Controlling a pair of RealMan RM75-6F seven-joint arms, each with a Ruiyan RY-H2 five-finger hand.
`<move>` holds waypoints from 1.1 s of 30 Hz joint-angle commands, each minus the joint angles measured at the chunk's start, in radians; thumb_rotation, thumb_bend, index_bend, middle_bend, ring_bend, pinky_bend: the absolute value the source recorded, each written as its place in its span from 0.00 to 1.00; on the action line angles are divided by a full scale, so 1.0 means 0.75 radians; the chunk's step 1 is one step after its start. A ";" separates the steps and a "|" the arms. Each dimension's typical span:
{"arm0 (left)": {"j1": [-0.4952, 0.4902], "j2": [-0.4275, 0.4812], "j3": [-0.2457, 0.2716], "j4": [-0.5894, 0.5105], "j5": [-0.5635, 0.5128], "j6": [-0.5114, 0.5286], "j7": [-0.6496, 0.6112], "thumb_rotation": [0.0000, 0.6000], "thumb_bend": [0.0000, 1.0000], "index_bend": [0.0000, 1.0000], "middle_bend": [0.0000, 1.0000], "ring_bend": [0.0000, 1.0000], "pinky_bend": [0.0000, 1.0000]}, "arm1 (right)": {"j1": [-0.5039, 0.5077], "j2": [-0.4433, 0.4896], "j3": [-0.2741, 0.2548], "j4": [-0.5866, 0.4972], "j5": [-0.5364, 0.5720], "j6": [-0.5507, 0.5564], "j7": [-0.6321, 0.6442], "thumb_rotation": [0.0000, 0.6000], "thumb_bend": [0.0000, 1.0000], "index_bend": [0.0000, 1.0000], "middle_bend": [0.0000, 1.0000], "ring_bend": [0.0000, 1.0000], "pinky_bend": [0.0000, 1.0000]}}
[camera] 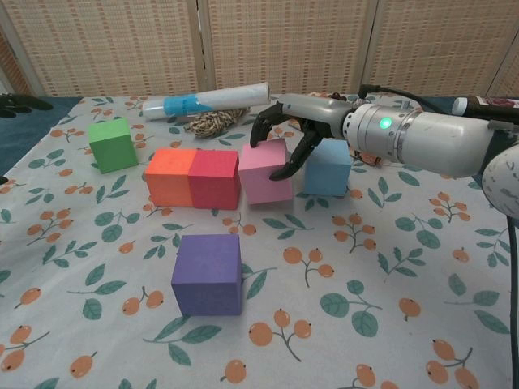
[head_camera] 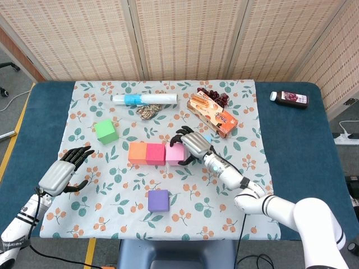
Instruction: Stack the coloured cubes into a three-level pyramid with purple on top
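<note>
On the floral cloth: three cubes are in a row, with three more cubes apart from it.
Pink cube (camera: pixel 265 171): at the right end of the row, held just above the tablecloth (head_camera: pixel 115 190), its left face just beside or touching the red cube (camera: pixel 215 179).
Right hand (camera: pixel 285 130): arched over the pink cube, dark fingers (camera: pixel 261 128) curved down its far side and thumb at its right face, gripping it.
Orange cube (camera: pixel 169 177): left end of the row, pressed against the red one.
Purple cube (camera: pixel 208 274): alone near the front edge of the cloth, well apart from the row.
Blue cube (camera: pixel 328 168): just behind and right of the pink cube, partly hidden by the right hand in the head view.
Green cube (camera: pixel 112 145): off to the left, well apart from the row.
Left hand (head_camera: pixel 60 172): over the left edge of the cloth, fingers spread, holding nothing.
Orange box (head_camera: pixel 213 115): a long carton lying behind the cubes; its printing is too small to read.
Tube with blue band (head_camera: pixel 145 99): lying at the far side, with a bundle of cord (head_camera: pixel 148 111) just in front.
Dark berries (head_camera: pixel 213 94): a small heap beside the carton's far end.
Bottle (head_camera: pixel 289 98): lying on the blue table (head_camera: pixel 297 151) off the cloth, dark contents, label unreadable.
</note>
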 commanded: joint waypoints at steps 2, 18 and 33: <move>-0.001 -0.002 0.001 0.007 0.006 0.004 -0.010 1.00 0.35 0.02 0.00 0.00 0.10 | 0.009 -0.027 -0.008 0.041 -0.004 0.003 0.025 1.00 0.10 0.30 0.36 0.11 0.00; 0.006 -0.013 0.005 0.030 0.013 0.018 -0.031 1.00 0.34 0.02 0.00 0.00 0.10 | 0.044 -0.031 -0.027 0.062 0.045 -0.110 -0.027 1.00 0.02 0.07 0.25 0.00 0.00; 0.012 -0.008 0.010 0.030 0.026 0.033 -0.034 1.00 0.35 0.01 0.00 0.00 0.10 | 0.017 0.031 -0.009 -0.058 0.108 -0.092 -0.142 1.00 0.00 0.03 0.21 0.00 0.00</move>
